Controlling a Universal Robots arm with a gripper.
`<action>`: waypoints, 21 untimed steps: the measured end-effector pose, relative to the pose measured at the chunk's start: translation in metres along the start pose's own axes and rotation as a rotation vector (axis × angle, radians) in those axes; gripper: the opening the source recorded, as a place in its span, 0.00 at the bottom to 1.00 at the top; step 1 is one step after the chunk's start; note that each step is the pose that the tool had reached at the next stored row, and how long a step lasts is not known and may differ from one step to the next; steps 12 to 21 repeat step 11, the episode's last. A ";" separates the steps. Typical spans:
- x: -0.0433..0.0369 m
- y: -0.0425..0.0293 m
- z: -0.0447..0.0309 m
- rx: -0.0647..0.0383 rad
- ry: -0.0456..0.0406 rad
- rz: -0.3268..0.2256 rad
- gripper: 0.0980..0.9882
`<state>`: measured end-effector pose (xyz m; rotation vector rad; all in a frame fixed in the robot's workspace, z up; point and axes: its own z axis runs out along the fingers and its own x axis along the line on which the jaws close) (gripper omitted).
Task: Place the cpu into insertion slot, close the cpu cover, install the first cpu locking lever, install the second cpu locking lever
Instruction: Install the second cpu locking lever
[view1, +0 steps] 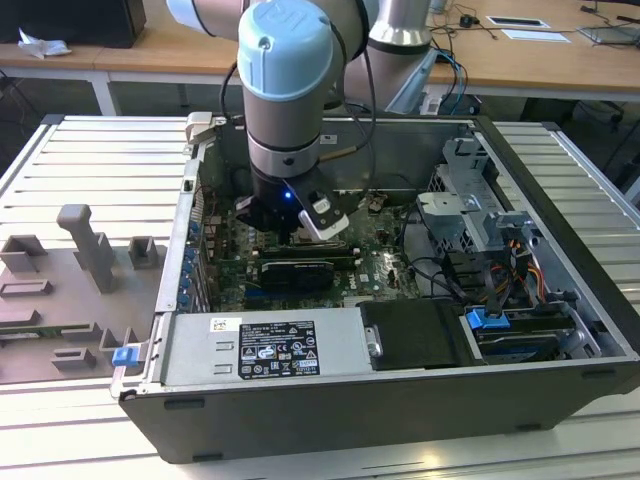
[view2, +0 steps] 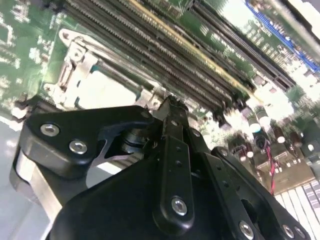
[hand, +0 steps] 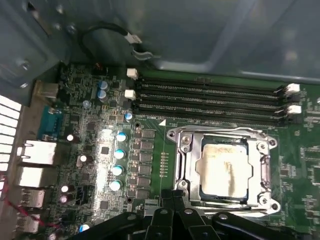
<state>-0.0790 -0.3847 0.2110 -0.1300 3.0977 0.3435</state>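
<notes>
**A robotics lab set up for computer assembly**

An open desktop computer case lies on its side on a ribbed aluminium surface, with an industrial robot arm reaching into it. Beside the case, toward the exterior view's left, sit grey moulded fixture blocks. Behind the case run long wooden desks strewn with papers and cables, giving the room a research-workshop look.
</notes>
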 end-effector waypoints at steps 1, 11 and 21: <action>-0.0001 0.0007 -0.0031 -0.002 -0.0002 0.000 0.01; -0.0009 0.0063 -0.0281 -0.005 -0.0005 0.000 0.01; -0.0009 0.0063 -0.0281 -0.005 -0.0005 0.000 0.01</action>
